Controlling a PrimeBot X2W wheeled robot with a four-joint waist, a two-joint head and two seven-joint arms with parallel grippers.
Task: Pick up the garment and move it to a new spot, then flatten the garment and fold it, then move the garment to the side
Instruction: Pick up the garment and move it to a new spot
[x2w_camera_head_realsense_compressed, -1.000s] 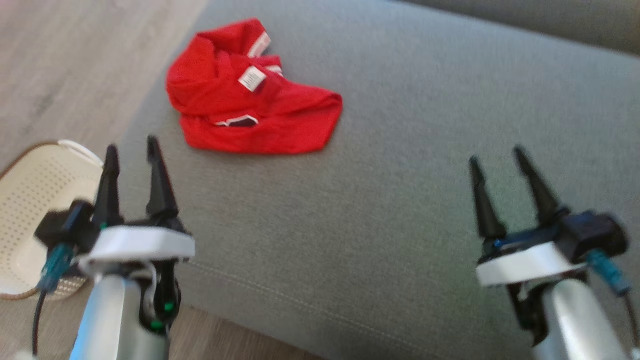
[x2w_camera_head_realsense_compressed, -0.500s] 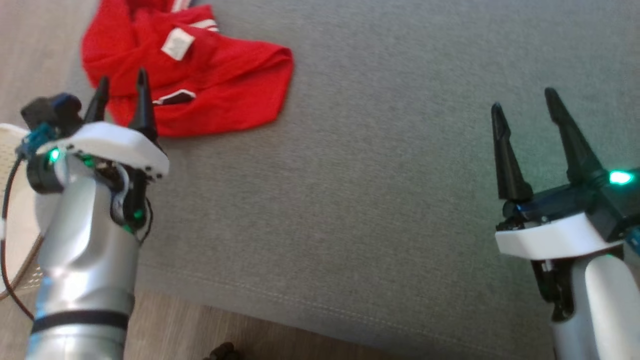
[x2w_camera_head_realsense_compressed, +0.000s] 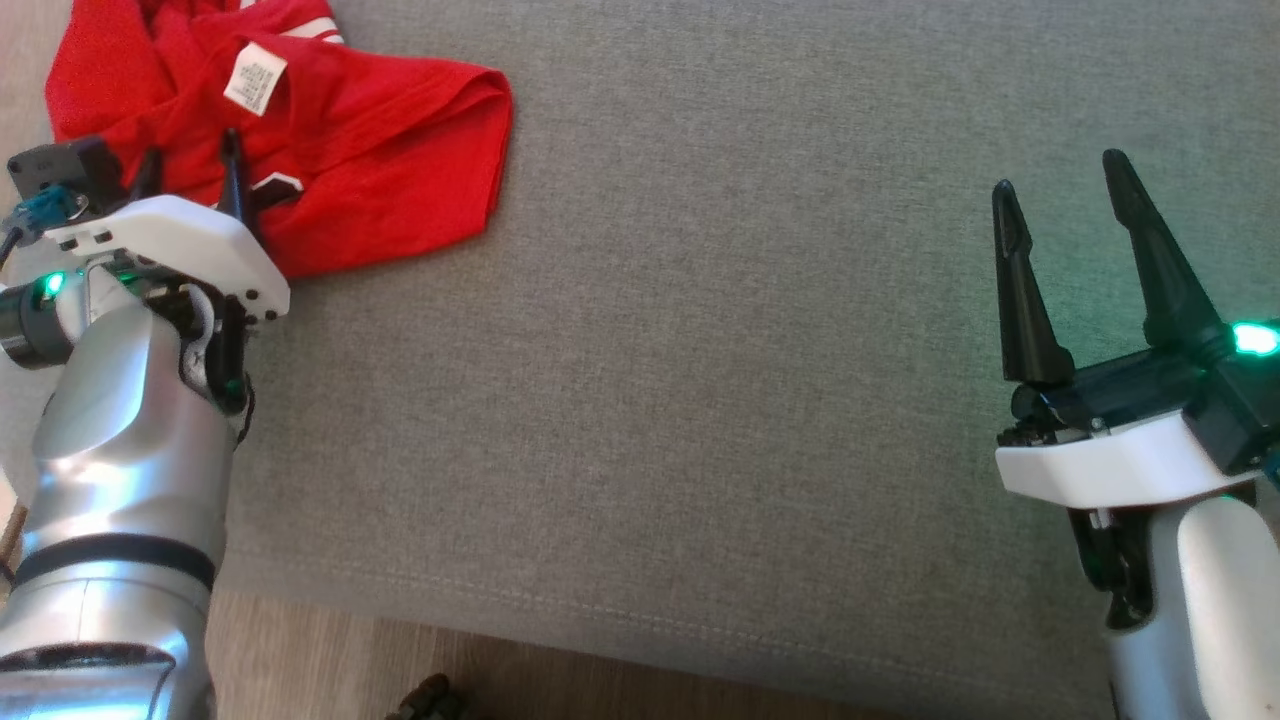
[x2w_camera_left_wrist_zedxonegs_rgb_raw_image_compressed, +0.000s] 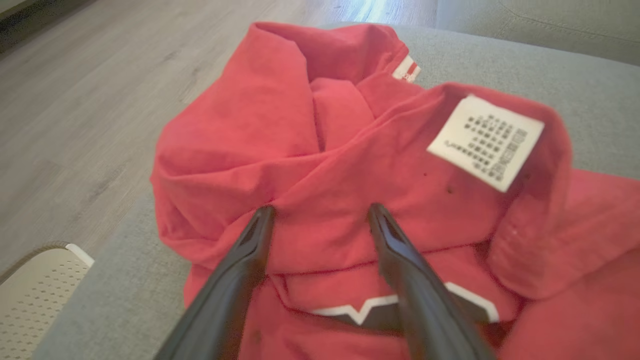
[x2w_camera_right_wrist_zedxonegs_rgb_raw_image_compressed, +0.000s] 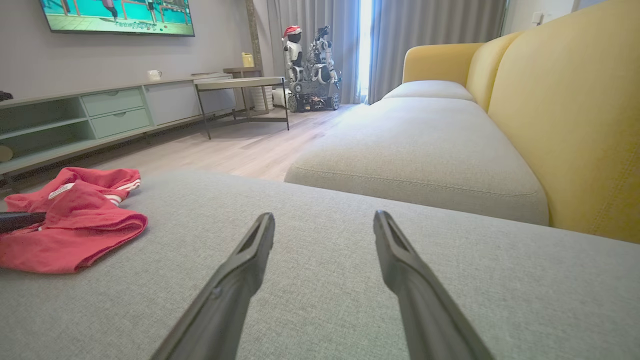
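A crumpled red garment (x2w_camera_head_realsense_compressed: 370, 140) with white trim and a white label (x2w_camera_head_realsense_compressed: 254, 78) lies at the far left of the grey sofa seat (x2w_camera_head_realsense_compressed: 700, 350). My left gripper (x2w_camera_head_realsense_compressed: 190, 165) hovers open over the garment's near edge, fingers spread with nothing between them. In the left wrist view the garment (x2w_camera_left_wrist_zedxonegs_rgb_raw_image_compressed: 325, 165) bunches just beyond the fingertips (x2w_camera_left_wrist_zedxonegs_rgb_raw_image_compressed: 262, 217), the label (x2w_camera_left_wrist_zedxonegs_rgb_raw_image_compressed: 485, 141) up to the right. My right gripper (x2w_camera_head_realsense_compressed: 1060, 190) stands open over bare cushion at the right, well away from the garment (x2w_camera_right_wrist_zedxonegs_rgb_raw_image_compressed: 75, 225) in its own view.
A cream perforated basket (x2w_camera_left_wrist_zedxonegs_rgb_raw_image_compressed: 35, 280) sits on the wooden floor (x2w_camera_left_wrist_zedxonegs_rgb_raw_image_compressed: 75, 100) beside the sofa's left edge. The yellow sofa back (x2w_camera_right_wrist_zedxonegs_rgb_raw_image_compressed: 575, 110) rises at the right. A TV cabinet (x2w_camera_right_wrist_zedxonegs_rgb_raw_image_compressed: 100, 115), a small table and a toy robot (x2w_camera_right_wrist_zedxonegs_rgb_raw_image_compressed: 310, 65) stand across the room.
The head camera has swung, shifting the whole picture. My left gripper has advanced onto the garment's near edge. The right gripper stays open above the cushion.
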